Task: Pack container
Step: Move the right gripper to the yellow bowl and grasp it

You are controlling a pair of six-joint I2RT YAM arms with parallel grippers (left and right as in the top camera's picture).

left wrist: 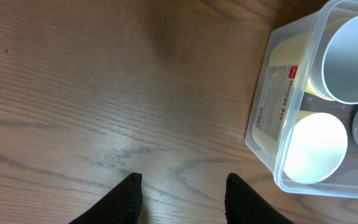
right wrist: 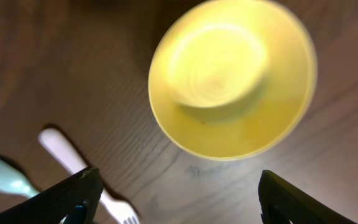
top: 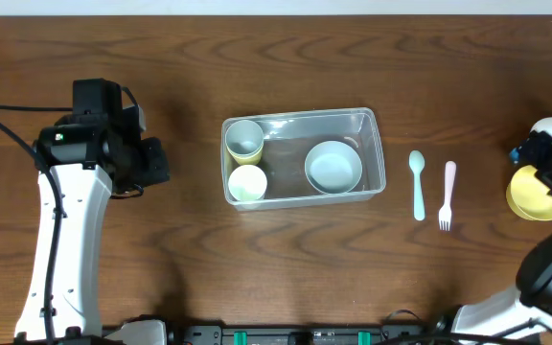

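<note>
My right pincer point(right wrist: 178, 174) gapes empty over the yellow bowl point(right wrist: 232, 74) at the right edge of the counter point(top: 257, 268); my left pincer point(left wrist: 183, 178) hangs open beside the container point(left wrist: 272, 106).

The table point(top: 161, 57) is of dark brown wood with a clear grain and it fills most of the overhead view. In the centre of the frame the container point(top: 305, 116) stands on it, with its long side going left to right. To the right of it a light blue spoon point(top: 417, 184) and a pink fork point(top: 447, 195) lie side by side, near but apart. At the right edge a yellow bowl point(top: 527, 195) is on the wood, partly hidden.
</note>
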